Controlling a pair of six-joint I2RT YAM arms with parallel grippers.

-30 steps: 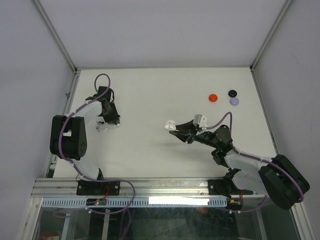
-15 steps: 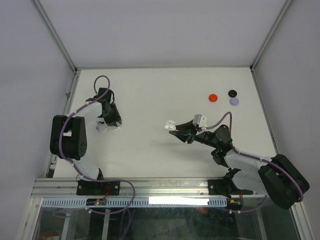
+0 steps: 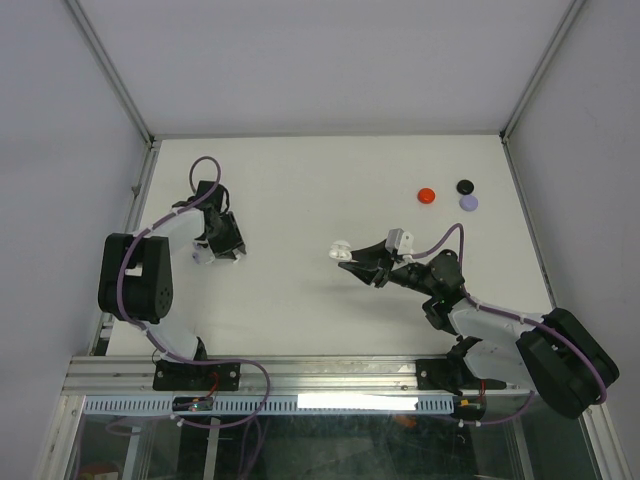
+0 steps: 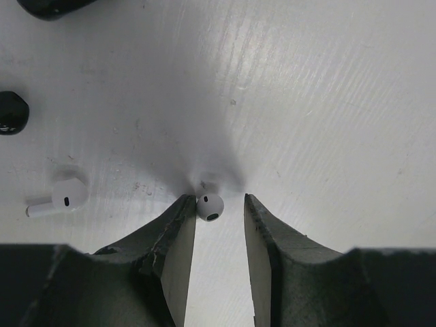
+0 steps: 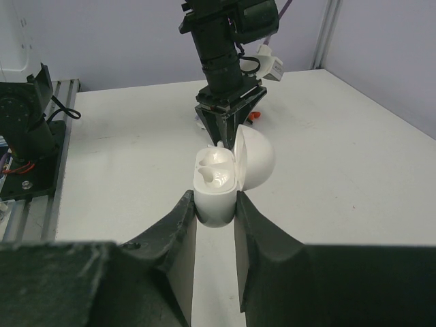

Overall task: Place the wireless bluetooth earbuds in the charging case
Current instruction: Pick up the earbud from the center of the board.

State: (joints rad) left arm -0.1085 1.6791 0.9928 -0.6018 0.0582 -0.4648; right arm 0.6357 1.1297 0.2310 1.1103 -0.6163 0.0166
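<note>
The left end effector points down at the left side of the bench, its jaws a narrow way apart. One white earbud lies on the bench in that gap. It sits right against one finger, with free space on its other side, so it is not gripped. A second earbud, also white and with a short stem, lies on its side on the bench near the first, outside the jaws.

The right end effector is clamped on the body of the white charging case, holding it near the middle of the bench and up off it. The lid is swung open, and both hollows inside show.

A red disc, a black disc and a lavender disc lie close together at the far right.
</note>
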